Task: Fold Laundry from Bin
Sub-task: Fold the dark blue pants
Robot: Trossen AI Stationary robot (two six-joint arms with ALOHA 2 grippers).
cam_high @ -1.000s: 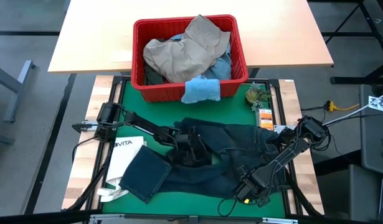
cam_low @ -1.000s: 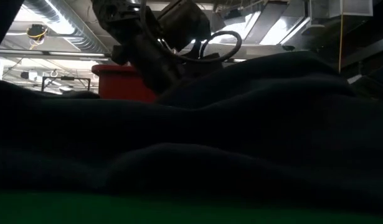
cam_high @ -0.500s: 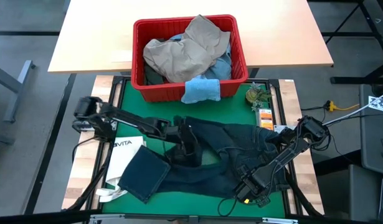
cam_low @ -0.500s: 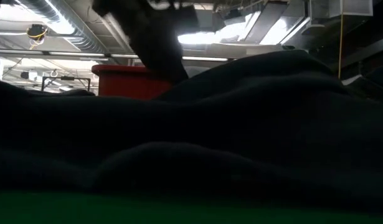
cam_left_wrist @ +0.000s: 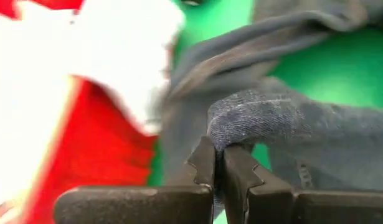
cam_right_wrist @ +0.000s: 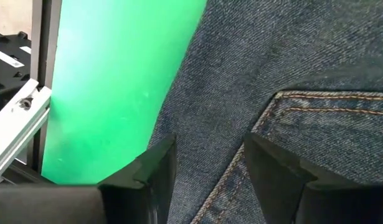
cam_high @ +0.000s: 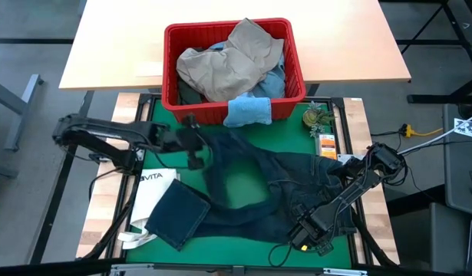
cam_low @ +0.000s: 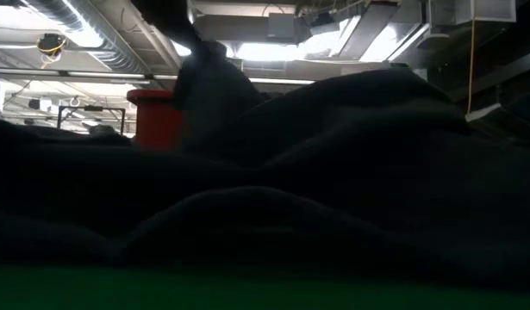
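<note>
Dark navy jeans lie spread on the green mat. My left gripper, raised near the bin's front left, is shut on a fold of them. My right gripper stands open, pointing down over the jeans' near right part, beside a back pocket. The red bin at the mat's far edge holds khaki trousers and other laundry. A small light blue cloth hangs over its near rim. In the low view the lifted cloth rises as a dark peak. My left gripper pinches a bunched fold of the jeans between its two fingers, which slant downward. That part is lifted off the mat and the cloth slopes down from it to the rest, which still lies flat. My right gripper stands over the denim; I cannot tell whether its fingertips touch it.
A white "VITA" tote bag lies at the mat's near left with a folded dark piece partly on it. A small greenish object and an orange card sit at the far right. A wooden table bears the bin.
My left gripper has risen and drawn back toward the table's far left, taking a fold of the jeans with it. That part is now lifted and drawn out, baring a patch of green mat in the jeans' middle. The jeans' right part has stayed put.
</note>
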